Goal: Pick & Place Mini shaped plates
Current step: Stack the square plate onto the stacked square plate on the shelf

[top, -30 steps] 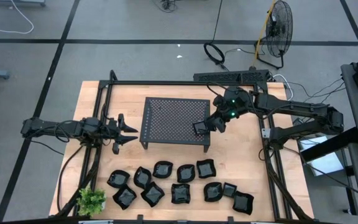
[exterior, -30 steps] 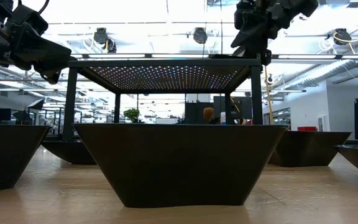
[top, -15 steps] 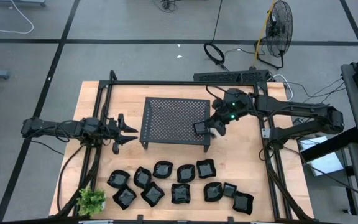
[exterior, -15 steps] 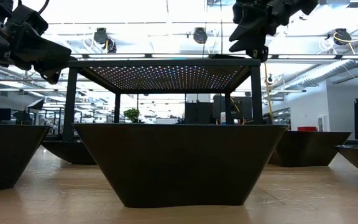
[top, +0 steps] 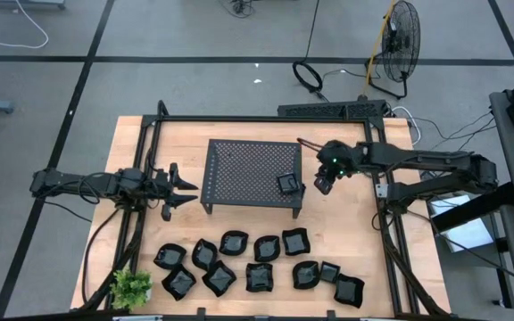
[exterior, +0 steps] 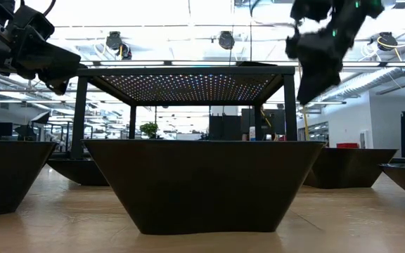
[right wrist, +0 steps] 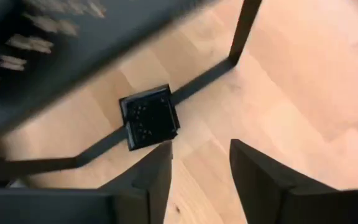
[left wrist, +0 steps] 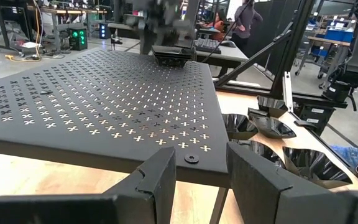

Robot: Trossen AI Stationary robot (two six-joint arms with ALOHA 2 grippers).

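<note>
One small square plate [top: 288,184] sat on top of the black rack [top: 248,169], near the corner closest to the right arm. The right hand [top: 323,185] hung just off that edge of the rack, above the bare bench [top: 346,232], and it held nothing; its wrist view showed two fingers [right wrist: 156,176] parted with only wood between them. The step in hand looked like the start of a pick: the hand coming down and opening towards another small square plate, low at the rack's right side.

Apart from that low one, the remaining plates [top: 257,266] lay in a loose cluster on the near part of the bench, below the rack and beside a small green plant [top: 131,285]. They sat close together, several touching.

The left hand [top: 183,188] waited at the opposite side of the rack, level with its top, fingers [left wrist: 160,180] apart and empty.

The next move would likely call for the right hand to travel to the small plate low at the rack's right side and close on its rim.
</note>
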